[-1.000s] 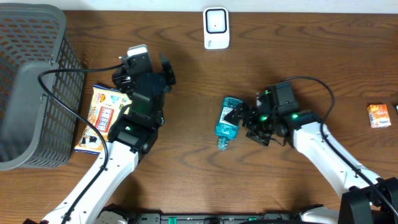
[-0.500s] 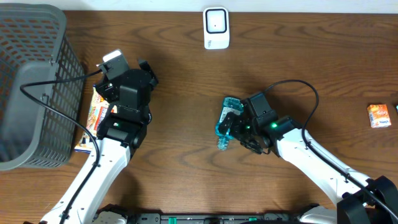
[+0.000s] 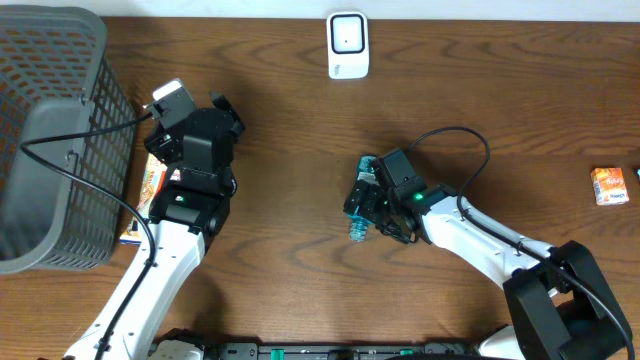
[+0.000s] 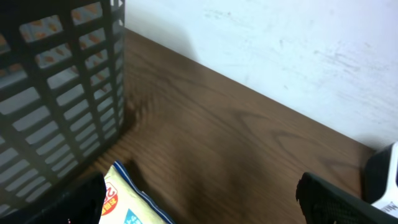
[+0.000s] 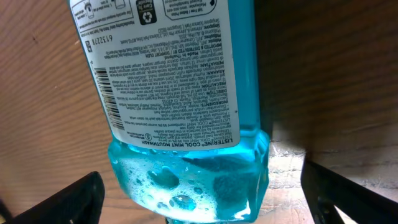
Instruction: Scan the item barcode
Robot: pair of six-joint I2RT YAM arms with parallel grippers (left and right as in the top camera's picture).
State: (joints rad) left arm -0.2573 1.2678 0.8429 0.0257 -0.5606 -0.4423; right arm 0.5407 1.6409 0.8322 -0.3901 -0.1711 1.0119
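A blue mouthwash bottle lies on its side mid-table, cap toward the front edge. In the right wrist view the bottle fills the frame, and the barcode on its white label faces the camera. My right gripper is open and straddles the bottle; its fingertips stand on either side with gaps to the plastic. The white scanner stands at the back edge. My left gripper is open and empty above a snack bag.
A grey mesh basket occupies the left end, close to my left arm, and its wall shows in the left wrist view. The snack bag lies beside the basket. A small orange box sits at the far right.
My right gripper has moved left and now sits over the bottle, one finger on each side. My left arm has swung left toward the basket.
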